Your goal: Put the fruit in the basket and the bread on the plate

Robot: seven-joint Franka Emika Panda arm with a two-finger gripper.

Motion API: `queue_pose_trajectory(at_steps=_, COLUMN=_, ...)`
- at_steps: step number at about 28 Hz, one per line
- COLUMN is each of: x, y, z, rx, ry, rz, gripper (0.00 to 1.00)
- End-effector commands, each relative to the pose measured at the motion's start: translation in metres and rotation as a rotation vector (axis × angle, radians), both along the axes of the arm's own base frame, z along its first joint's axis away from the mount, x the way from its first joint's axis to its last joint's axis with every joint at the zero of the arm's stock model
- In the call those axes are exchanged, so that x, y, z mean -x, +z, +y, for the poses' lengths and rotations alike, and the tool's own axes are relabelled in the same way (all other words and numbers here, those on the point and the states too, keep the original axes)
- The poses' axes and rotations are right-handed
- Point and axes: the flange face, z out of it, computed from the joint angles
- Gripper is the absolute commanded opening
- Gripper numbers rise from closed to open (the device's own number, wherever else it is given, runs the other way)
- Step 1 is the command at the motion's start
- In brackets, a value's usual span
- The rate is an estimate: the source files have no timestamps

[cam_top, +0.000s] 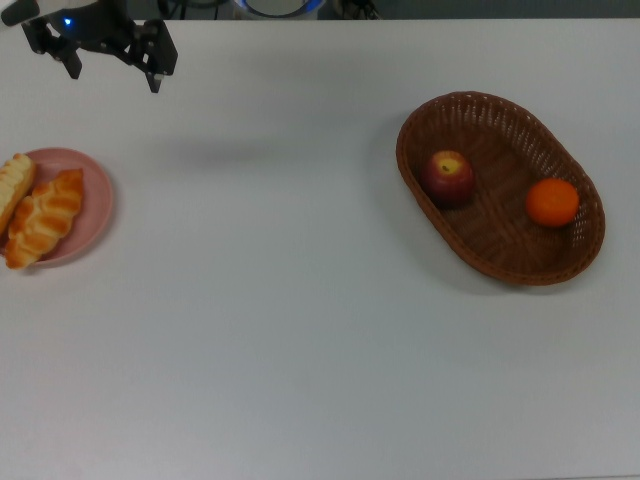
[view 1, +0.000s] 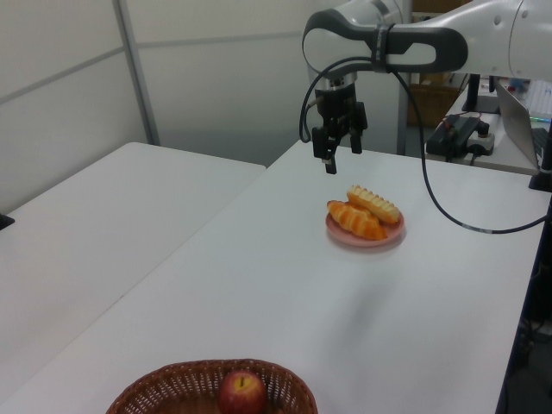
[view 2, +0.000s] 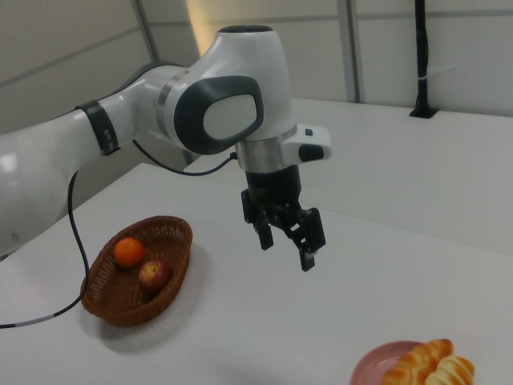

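Note:
The dark red apple (cam_top: 448, 177) and the orange mandarin (cam_top: 552, 202) lie inside the brown wicker basket (cam_top: 500, 278) on the top view's right. Two breads rest on the pink plate (cam_top: 95, 195) at the top view's left edge: the braided one (cam_top: 45, 218) and the ridged one (cam_top: 12, 190). My gripper (cam_top: 112, 70) hangs open and empty high above the table, beyond the plate towards the top view's upper left. The left view shows the gripper (view 1: 341, 155) well above the plate (view 1: 366, 237). In the right view the gripper (view 2: 286, 250) is between the basket (view 2: 120, 309) and the plate (view 2: 377, 365).
A black cable (view 1: 431, 207) hangs from the arm over the table behind the plate. A second white table (view 1: 103, 198) stands on the left view's left. A wide stretch of white tabletop (cam_top: 270, 280) lies between plate and basket.

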Motion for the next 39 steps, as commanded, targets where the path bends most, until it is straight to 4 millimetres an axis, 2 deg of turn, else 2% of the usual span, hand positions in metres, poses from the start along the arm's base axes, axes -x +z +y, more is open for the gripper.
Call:
queue_pose_trajectory(at_steps=1, x=0.007, y=0.011, z=-0.004, rx=-0.044, ry=0.011, rz=0.003, gripper=1.00)
queue_pose_trajectory(at_steps=7, x=0.010, y=0.015, z=-0.010, rx=-0.049, ry=0.040, rz=-0.006, gripper=1.00)
queue_pose_trajectory(at_steps=14, x=0.011, y=0.010, z=-0.029, rx=-0.079, ry=0.060, rz=-0.010, gripper=1.00)
queue_pose_trajectory(at_steps=19, x=0.017, y=0.014, z=-0.045, rx=-0.079, ry=0.064, rz=-0.019, gripper=1.00)
queue_pose_trajectory(at_steps=25, x=0.021, y=0.025, z=-0.038, rx=-0.087, ry=0.078, rz=-0.032, gripper=1.00)
queue_pose_trajectory(at_steps=39, x=0.022, y=0.028, z=-0.039, rx=-0.095, ry=0.084, rz=-0.045, gripper=1.00)
